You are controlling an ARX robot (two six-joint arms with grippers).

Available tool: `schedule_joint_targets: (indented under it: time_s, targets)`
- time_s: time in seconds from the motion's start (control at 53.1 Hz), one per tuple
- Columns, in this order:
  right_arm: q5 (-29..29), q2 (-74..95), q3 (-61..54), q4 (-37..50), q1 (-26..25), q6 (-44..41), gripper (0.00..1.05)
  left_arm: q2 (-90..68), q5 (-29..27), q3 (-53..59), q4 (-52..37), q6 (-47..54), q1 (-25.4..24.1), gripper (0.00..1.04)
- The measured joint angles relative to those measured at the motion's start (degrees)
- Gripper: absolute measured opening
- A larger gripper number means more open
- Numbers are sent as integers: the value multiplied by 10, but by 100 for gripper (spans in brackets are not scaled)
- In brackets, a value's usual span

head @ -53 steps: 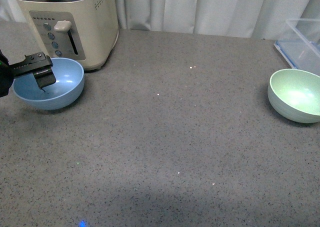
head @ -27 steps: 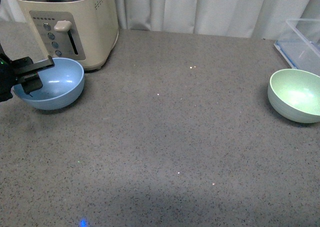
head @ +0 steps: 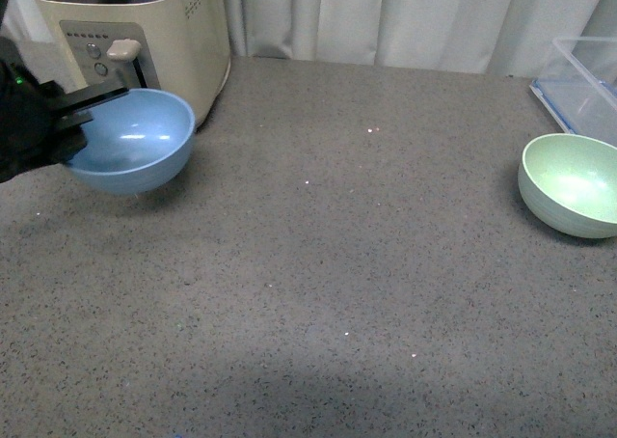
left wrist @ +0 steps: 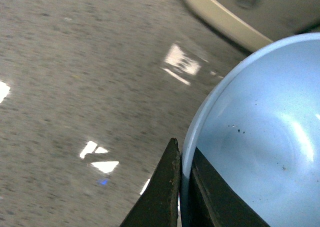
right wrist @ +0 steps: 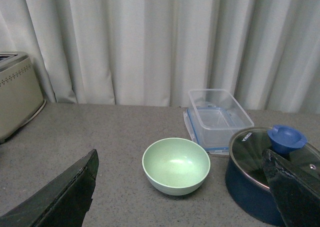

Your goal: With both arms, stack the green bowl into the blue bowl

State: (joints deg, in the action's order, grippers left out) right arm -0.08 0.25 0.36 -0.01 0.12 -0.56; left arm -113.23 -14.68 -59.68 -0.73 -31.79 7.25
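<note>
While the left claw [head: 92,115] pinches the rim of the round light sky-blue matte bowl [head: 135,149], its fingers [left wrist: 162,197] closed to the wall's thickness with one inside and one outside, that bowl seems to hang just clear of the grey speckled table [head: 318,284], with the cream boxy toaster [head: 154,42] close behind the claw. The round pale mint-green matte bowl [right wrist: 176,164] sits upright on the table, well apart from the left claw and a little ahead of the right claw [right wrist: 180,154], which gapes wide and grips nothing. By my reading the task is at an early stage: the blue bowl is gripped, but it must be set within reach, and the green bowl is not yet grasped, carried over or nested inside it.
</note>
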Motion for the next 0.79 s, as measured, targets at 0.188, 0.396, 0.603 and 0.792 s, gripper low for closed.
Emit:
schedule_joint_targets:
  time_s: [0.188,0.396,0.603,0.792]
  targets:
    - [0,0,0,0,0,0,96,-21,3,-48,25,-37,121,4]
    - [0,0,0,0,0,0,96,-74,12,-94,51,-76,229,4]
    - [0,0,0,0,0,0,96,-94,16,-122,59,-96,267,4]
    - [0,0,0,0,0,0,96,-104,16,-129,58,-103,271,4]
